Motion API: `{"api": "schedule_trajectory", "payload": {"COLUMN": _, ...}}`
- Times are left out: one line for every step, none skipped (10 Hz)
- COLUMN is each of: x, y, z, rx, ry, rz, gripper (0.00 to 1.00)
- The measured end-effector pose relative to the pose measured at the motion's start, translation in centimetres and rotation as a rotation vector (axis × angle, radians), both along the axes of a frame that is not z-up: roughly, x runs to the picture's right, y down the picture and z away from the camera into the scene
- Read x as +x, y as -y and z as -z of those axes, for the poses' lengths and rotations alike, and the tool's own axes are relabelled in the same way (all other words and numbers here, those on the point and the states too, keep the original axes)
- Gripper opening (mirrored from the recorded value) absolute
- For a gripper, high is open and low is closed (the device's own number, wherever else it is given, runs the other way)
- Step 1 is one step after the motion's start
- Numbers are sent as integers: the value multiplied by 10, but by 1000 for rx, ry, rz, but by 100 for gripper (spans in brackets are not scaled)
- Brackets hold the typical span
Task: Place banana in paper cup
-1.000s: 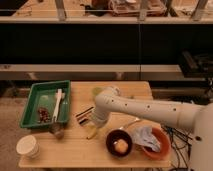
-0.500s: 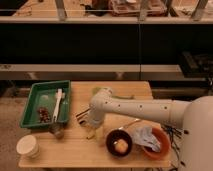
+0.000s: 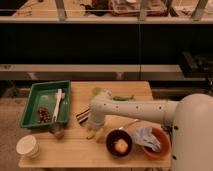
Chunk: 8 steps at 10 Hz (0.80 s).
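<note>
A pale straight stick lies in the green tray [image 3: 33, 107] at the left of the table. The paper cup [image 3: 27, 146], cream-white, stands at the table's front left corner. My white arm reaches in from the right, and my gripper [image 3: 93, 132] points down at the tabletop between the tray and the dark bowl [image 3: 120, 143]. It is right over the banana and apart from the cup. The banana, small and yellowish, shows right at its tip.
The dark bowl holds a rounded yellowish lump [image 3: 120, 145]. An orange bowl [image 3: 161, 148] with a pale crumpled cloth stands at the front right. A pale green cup [image 3: 97, 91] and a green item [image 3: 123, 97] sit behind the arm. A small grey object [image 3: 57, 131] stands in front of the tray.
My arm has swung a little to the left and my gripper has come lower toward the tabletop. The banana and the cup have not moved.
</note>
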State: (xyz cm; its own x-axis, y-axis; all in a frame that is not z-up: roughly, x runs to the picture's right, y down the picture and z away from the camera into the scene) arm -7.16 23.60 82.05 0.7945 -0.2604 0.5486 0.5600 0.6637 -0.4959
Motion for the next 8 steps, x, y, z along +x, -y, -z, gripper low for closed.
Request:
{"api": "schedule_trajectory", "payload": {"x": 1, "y": 1, "z": 0, "rx": 0, "ry": -4, "rz": -3, "gripper": 34}}
{"api": "schedule_trajectory", "payload": {"x": 2, "y": 1, "z": 0, "rx": -1, "ry": -7, "rz": -4, "gripper": 26}}
{"api": "schedule_trajectory", "payload": {"x": 2, "y": 0, "z": -1, "rx": -4, "ry": -8, "rz": -4, "gripper": 15}}
{"api": "schedule_trajectory", "payload": {"x": 0, "y": -1, "z": -1, "rx": -6, "ry": -5, "rz": -3, "gripper": 13}}
{"api": "schedule_trajectory", "payload": {"x": -3, "y": -1, "z": 1, "rx": -4, "ry": 7, "rz": -6, "gripper": 13}}
{"api": "schedule_trajectory", "payload": {"x": -5, "y": 2, "z": 6, "rx": 8, "ry": 27, "rz": -13, "gripper": 13}}
{"api": "schedule_trajectory", "payload": {"x": -8, "y": 10, "z": 17, "rx": 28, "ry": 63, "rz": -22, "gripper": 13}}
{"api": "schedule_trajectory", "payload": {"x": -11, "y": 18, "z": 28, "rx": 43, "ry": 94, "rz": -32, "gripper": 13}}
